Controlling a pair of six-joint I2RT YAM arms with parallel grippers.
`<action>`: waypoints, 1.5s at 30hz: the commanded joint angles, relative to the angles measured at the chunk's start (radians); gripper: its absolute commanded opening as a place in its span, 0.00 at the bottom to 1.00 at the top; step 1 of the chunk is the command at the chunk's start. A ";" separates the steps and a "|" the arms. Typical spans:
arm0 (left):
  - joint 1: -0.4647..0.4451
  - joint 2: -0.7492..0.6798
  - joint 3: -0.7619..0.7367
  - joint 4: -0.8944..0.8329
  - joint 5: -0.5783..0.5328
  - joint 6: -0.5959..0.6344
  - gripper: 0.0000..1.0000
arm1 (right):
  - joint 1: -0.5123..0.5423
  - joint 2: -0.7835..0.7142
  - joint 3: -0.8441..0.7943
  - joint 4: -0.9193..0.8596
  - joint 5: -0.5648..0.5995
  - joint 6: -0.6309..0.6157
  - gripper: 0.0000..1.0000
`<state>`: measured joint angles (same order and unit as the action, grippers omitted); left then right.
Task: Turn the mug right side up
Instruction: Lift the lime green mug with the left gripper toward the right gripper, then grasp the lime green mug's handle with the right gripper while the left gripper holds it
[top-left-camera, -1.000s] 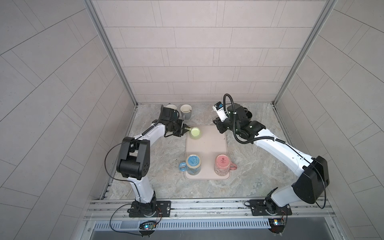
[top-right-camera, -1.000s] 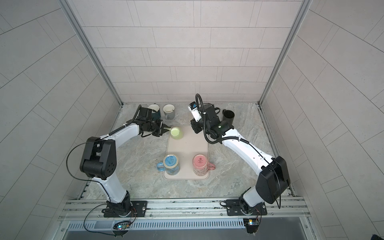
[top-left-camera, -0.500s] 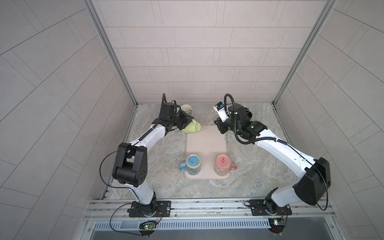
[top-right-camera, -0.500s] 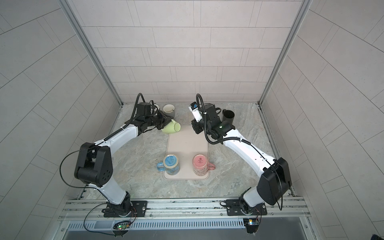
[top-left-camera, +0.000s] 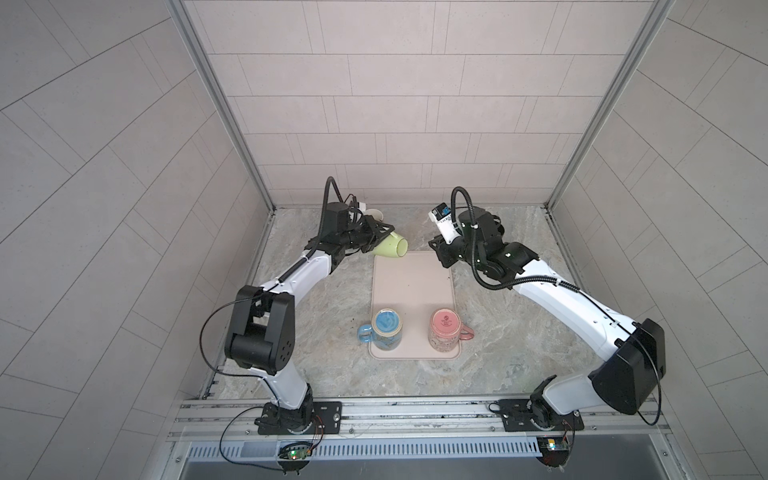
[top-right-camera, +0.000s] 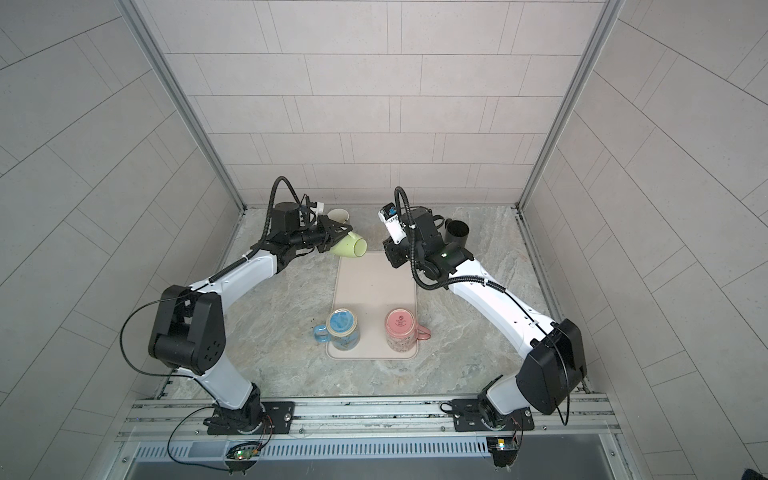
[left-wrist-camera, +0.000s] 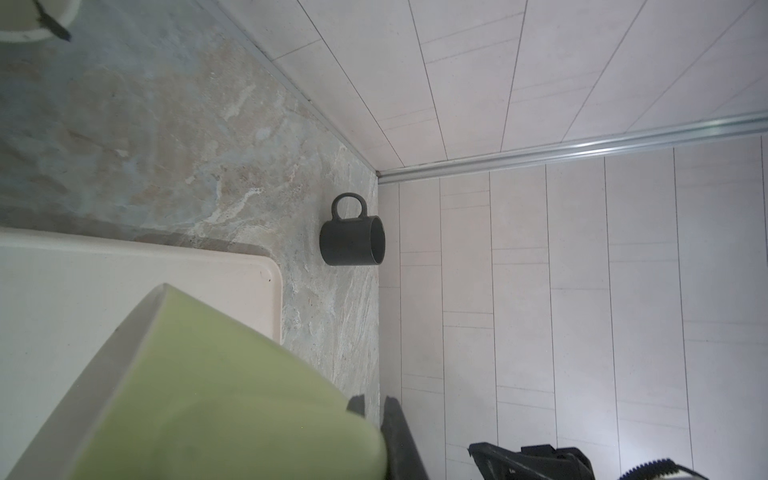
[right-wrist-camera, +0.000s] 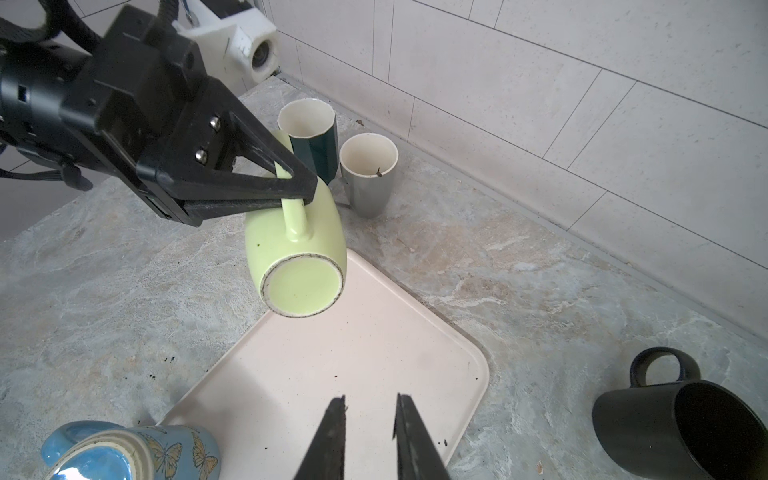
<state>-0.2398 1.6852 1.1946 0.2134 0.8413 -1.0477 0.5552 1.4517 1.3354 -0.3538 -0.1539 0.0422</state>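
Observation:
My left gripper (right-wrist-camera: 305, 193) is shut on the handle of a light green mug (right-wrist-camera: 295, 249). The mug (top-left-camera: 390, 248) hangs on its side above the far left corner of the beige tray (top-left-camera: 411, 286), its base turned toward the right arm. In the left wrist view the green mug (left-wrist-camera: 208, 395) fills the lower corner and hides most of the left gripper (left-wrist-camera: 374, 405). My right gripper (right-wrist-camera: 370, 401) hovers over the tray's far right part, open a little, with nothing between its fingers. It shows in both top views (top-left-camera: 436, 249) (top-right-camera: 388, 253).
A blue mug (top-left-camera: 386, 330) and a pink mug (top-left-camera: 444, 334) stand bottom-up on the tray's near end. A black mug (right-wrist-camera: 681, 428) stands upright right of the tray. A dark green cup (right-wrist-camera: 311, 141) and a grey cup (right-wrist-camera: 368, 174) stand by the back wall.
The left gripper has lifted the green mug off the tray's far left corner and tipped it from bottom-up onto its side. The right gripper has barely moved.

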 joint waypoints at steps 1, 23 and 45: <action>-0.014 -0.035 0.056 0.114 0.094 0.129 0.00 | 0.002 -0.023 0.035 -0.023 -0.006 -0.002 0.22; -0.170 -0.243 0.002 -0.114 -0.169 0.969 0.00 | -0.010 0.076 0.230 -0.036 -0.229 0.104 0.38; -0.233 -0.266 -0.032 0.004 -0.152 1.077 0.00 | 0.015 0.109 0.202 0.119 -0.324 0.206 0.48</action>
<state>-0.4614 1.4712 1.1503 0.1024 0.6754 -0.0208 0.5613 1.5452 1.5326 -0.2703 -0.4637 0.2306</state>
